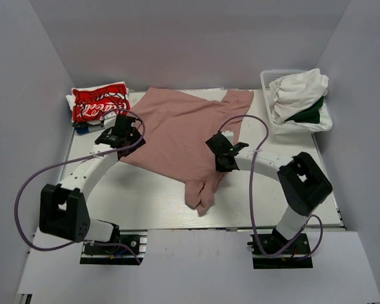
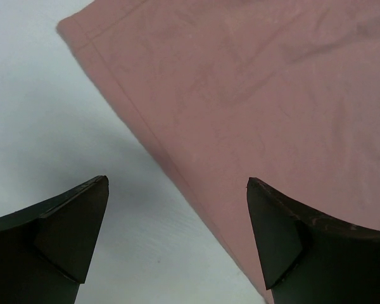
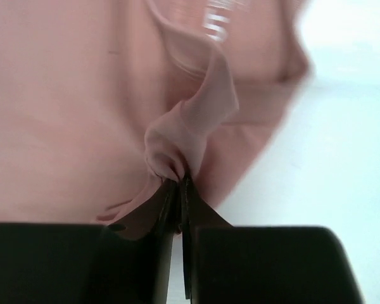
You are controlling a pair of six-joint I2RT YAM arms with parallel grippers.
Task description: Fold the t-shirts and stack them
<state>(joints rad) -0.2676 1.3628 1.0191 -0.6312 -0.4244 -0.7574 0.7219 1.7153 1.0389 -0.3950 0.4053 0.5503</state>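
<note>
Pink t-shirt (image 1: 171, 126) fold pinched tight in right gripper (image 3: 180, 182); left gripper (image 2: 177, 182) fingers apart, hem between.

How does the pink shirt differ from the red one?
The pink shirt lies spread open across the table; the red shirt sits folded in the far left corner. The pink shirt has small white lettering; the red shirt bears white script. The right fingers pinch only the pink shirt. Both are t-shirts.

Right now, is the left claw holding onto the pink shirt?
No: the left wrist view shows the left gripper wide open over the edge of the pink shirt, nothing between its jaws.
</note>
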